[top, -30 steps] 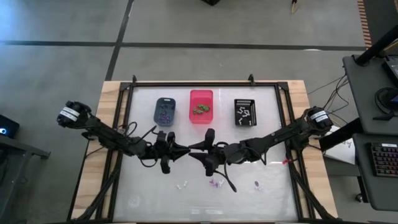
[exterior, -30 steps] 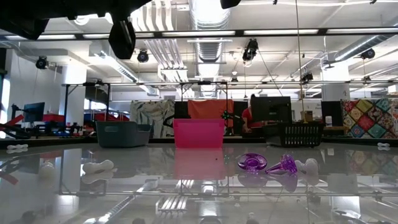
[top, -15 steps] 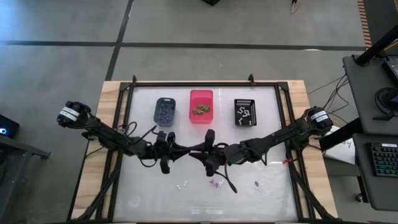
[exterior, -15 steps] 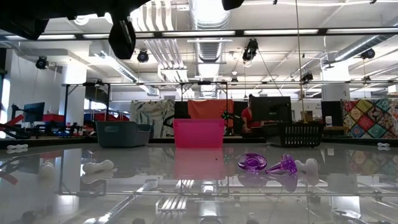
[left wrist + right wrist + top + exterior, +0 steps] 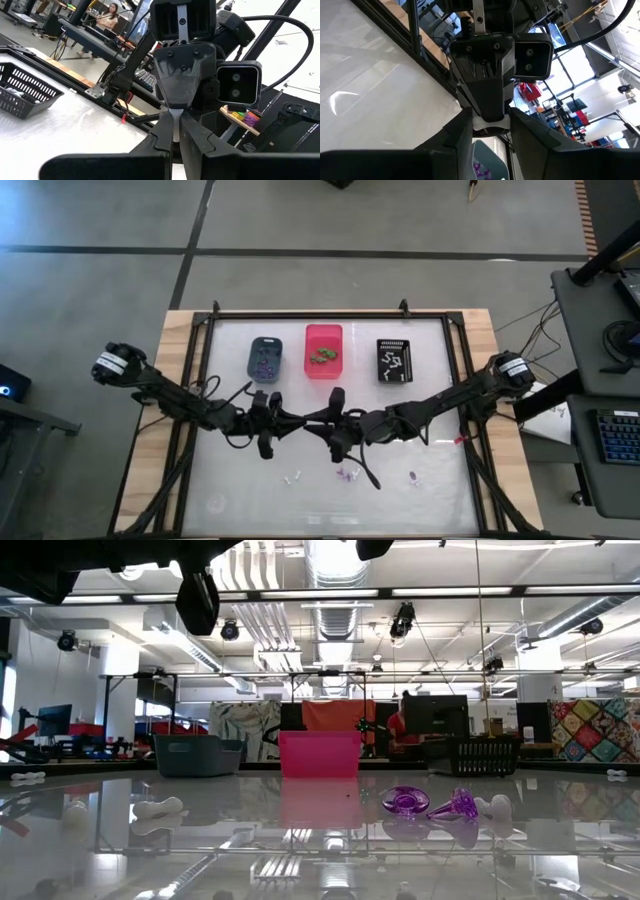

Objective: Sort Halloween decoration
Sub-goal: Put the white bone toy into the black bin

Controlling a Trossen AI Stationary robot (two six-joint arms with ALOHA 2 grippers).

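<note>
Handover above the glass table, just in front of the pink bin

We meet tip to tip: the left gripper point(image 5: 290, 421) is closed tight on what seems a small white trinket point(image 5: 490, 122), the right gripper point(image 5: 313, 423) with fingers parted around it. More trinkets point(image 5: 348, 474) lie nearer the front edge than the pink bin point(image 5: 323, 350). They look light, stiff and slippery, best pinched across the middle. The glass table point(image 5: 440, 490) is glossy; a workshop lies beyond.
</note>
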